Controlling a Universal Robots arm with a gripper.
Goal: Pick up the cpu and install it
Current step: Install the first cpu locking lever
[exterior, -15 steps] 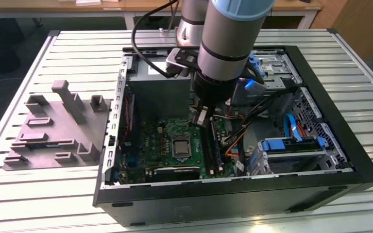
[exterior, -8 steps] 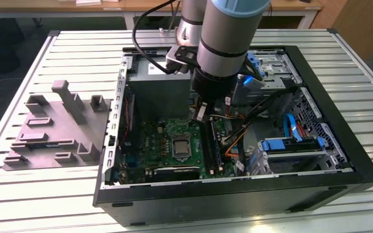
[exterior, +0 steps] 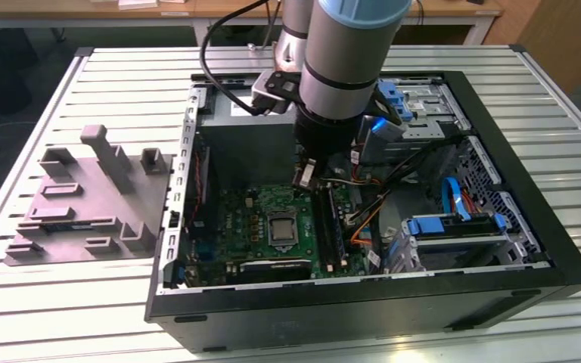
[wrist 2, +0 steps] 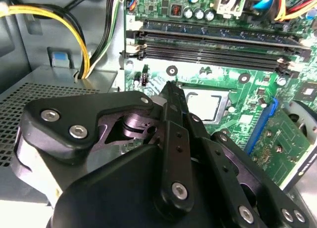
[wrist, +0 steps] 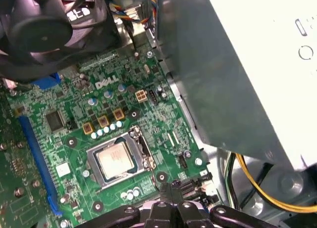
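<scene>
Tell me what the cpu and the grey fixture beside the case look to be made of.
The cpu, seated in the motherboard socket, looks metal-topped: dull silver with a soft sheen. The grey fixture looks like matte moulded plastic: uniform colour, blocky posts, no glint.

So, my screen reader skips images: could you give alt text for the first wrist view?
A small square CPU with a dull silver metal top sits inside the metal socket frame on the green motherboard. The black hand hangs over the board beside the socket, and a black fan shows too.

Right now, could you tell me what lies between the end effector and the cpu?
In the first wrist view, socket frame and green motherboard separate end effector from cpu.
</scene>
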